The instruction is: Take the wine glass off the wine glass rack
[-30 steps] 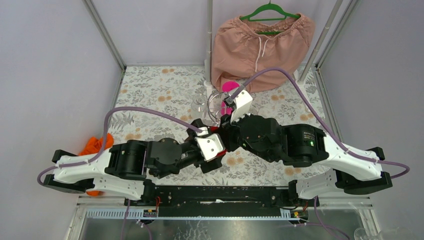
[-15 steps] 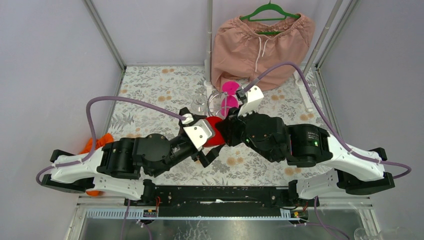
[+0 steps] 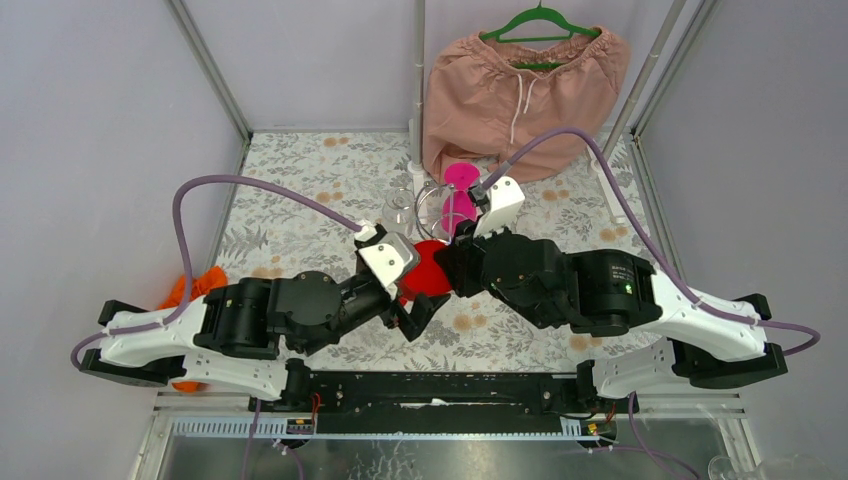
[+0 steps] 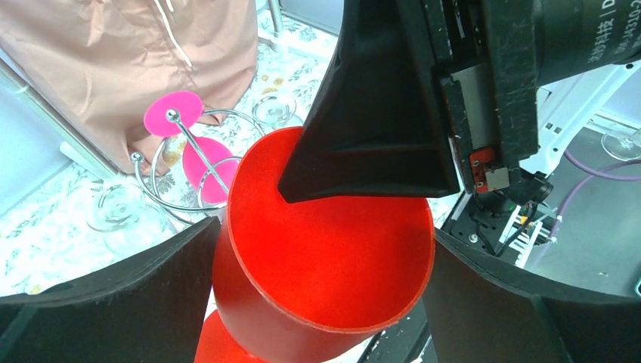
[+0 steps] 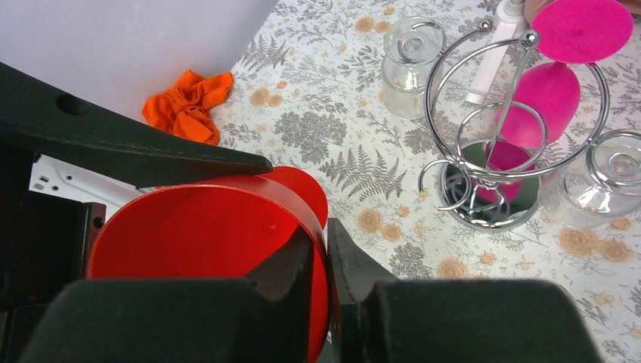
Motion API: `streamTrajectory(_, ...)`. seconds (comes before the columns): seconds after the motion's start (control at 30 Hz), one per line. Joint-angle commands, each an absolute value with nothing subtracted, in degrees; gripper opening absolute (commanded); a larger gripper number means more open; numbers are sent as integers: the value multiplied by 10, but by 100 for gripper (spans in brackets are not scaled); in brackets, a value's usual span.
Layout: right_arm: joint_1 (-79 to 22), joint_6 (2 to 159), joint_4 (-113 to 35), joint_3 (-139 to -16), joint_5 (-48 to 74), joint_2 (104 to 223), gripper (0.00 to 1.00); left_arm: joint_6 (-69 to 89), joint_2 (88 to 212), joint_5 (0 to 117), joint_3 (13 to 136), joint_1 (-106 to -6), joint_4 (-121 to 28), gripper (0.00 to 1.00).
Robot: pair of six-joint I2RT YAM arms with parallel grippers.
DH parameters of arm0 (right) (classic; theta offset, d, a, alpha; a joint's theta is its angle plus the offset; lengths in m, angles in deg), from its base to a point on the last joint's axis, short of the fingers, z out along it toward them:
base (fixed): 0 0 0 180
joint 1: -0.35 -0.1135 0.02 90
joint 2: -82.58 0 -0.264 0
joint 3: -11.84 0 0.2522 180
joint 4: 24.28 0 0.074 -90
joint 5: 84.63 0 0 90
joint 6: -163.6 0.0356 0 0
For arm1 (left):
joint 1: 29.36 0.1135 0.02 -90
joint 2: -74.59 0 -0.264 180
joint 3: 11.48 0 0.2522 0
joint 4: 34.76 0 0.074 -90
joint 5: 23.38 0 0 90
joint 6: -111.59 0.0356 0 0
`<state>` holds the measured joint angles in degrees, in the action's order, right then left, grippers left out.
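The red wine glass (image 3: 425, 268) is mouth-up between the two arms, apart from the wine glass rack (image 3: 437, 208). My right gripper (image 5: 326, 257) is shut on the glass's wall, one finger inside the bowl (image 5: 196, 234) and one outside. My left gripper (image 4: 321, 302) is open, its fingers (image 4: 151, 280) standing apart on either side of the bowl (image 4: 325, 242). The red foot (image 5: 302, 189) shows below the bowl. The chrome rack (image 5: 491, 159) stands behind and holds a pink glass (image 5: 552, 91) hanging upside down.
Clear glasses (image 5: 408, 57) (image 5: 612, 174) are beside the rack. An orange cloth (image 3: 195, 290) lies at the table's left edge. Pink shorts on a green hanger (image 3: 520, 90) hang at the back. Metal frame posts stand at the corners.
The left jaws have opened off the red bowl, and the left wrist has drawn back to the left. The right gripper keeps its hold on the glass's wall.
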<state>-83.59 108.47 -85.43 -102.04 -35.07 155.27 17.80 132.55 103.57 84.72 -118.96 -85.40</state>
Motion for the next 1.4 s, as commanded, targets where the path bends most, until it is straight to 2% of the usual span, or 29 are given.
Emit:
streamTrajectory(0.0,-834,1067,-909,-1042,-441,1543,0,111,1306,1061,848,-1184,-845,99)
streamTrajectory(0.13,-834,1075,-908,-1027,-439,1540,0,117,1315,1025,852,-1184,-833,99)
streamTrajectory(0.6,-834,1084,-910,-1003,-425,1537,0,134,1341,1042,839,-1183,-844,99)
streamTrajectory(0.83,-834,1102,-940,-1004,-450,1536,0,113,1289,1143,878,-1183,-845,99)
streamTrajectory(1.07,-833,1120,-958,-999,-468,1533,0,122,1240,1122,931,-1183,-858,99)
streamTrajectory(1.37,-830,1127,-986,-1026,-486,1546,0,74,1234,1129,882,-1183,-887,99)
